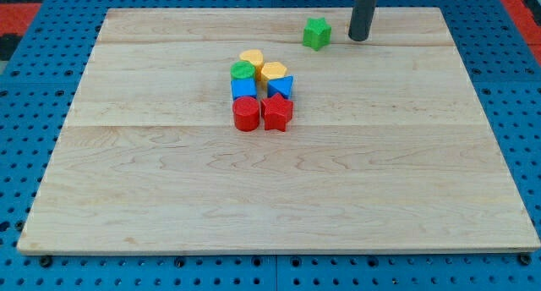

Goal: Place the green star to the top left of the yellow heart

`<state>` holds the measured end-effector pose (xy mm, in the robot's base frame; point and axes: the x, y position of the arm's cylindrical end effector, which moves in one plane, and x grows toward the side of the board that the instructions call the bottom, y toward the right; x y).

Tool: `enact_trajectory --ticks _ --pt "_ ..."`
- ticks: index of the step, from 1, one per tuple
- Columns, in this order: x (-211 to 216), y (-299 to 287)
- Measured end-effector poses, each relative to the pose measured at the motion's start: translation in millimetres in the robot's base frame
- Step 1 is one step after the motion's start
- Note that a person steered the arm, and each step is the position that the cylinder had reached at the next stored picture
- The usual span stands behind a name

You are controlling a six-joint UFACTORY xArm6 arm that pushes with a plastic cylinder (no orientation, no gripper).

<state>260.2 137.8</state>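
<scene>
While my tip (359,39) rests on the table (279,198) near the view's top edge, right of centre, the green star (317,34) sits just beside it toward the view's left, with a narrow strip of bare wood showing between the two. This end effector is a plain dark rod with no jaws, so it neither opens nor closes and it grips nothing; only its lower part shows, the rest running out of the view's top.

Down and to the left of my tip, well apart from it, the other blocks stand packed together in a tight cluster. There is a yellow block (251,58) at the cluster's top, whose shape I cannot make out with certainty. Just below it and to the right stands another yellow block (273,73), which looks six-sided; I cannot tell which of the two is the heart. A green round block (243,70) touches the first yellow one on its lower left. Below these are a blue cube (243,89) and a blue triangular block (281,87). Farthest from my tip, at the cluster's bottom, sit a red cylinder (246,113) and a red star (277,112), side by side and touching.
</scene>
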Motion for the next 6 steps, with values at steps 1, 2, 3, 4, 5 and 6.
enact_trajectory --ticks 1,2,3,4,5,6 --pt "-12.0 0.0" --pt "-12.5 -50.9" --pt "-0.9 -127.8" --pt "2.3 -163.1" --pt "4.1 -190.7" --pt "-5.3 -214.8"
